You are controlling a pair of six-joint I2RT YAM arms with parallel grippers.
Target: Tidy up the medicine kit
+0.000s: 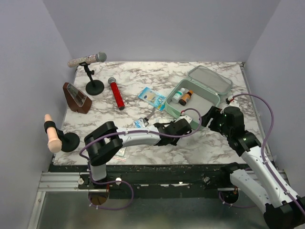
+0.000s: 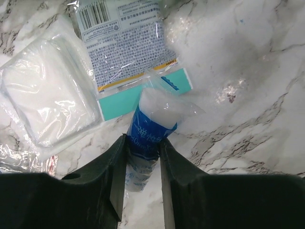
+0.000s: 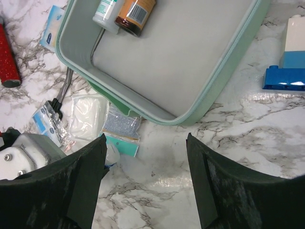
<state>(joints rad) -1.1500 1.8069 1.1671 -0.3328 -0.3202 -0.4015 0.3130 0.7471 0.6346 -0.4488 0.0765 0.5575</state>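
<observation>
The mint-green medicine kit (image 1: 209,101) lies open at the back right with its lid (image 1: 209,78) folded back. A white bottle (image 1: 178,95) and an amber bottle (image 1: 186,97) lie in its base (image 3: 167,62). My left gripper (image 2: 143,143) is shut on a blue-and-white bandage roll in clear wrap (image 2: 151,125), low over the marble just in front of the kit (image 1: 183,125). A gauze pad (image 2: 47,102) and a barcode packet with a teal strip (image 2: 128,52) lie beside the roll. My right gripper (image 3: 145,143) is open and empty, over bare marble by the kit's near corner.
A blue-and-white toy block (image 3: 290,62) lies right of the kit. A blue packet (image 1: 152,98), tweezers (image 3: 66,88) and a red microphone (image 1: 116,94) lie to the kit's left. A microphone on a stand (image 1: 88,59), a brown holder (image 1: 76,98) and a pink handle on a black base (image 1: 53,136) stand at the left.
</observation>
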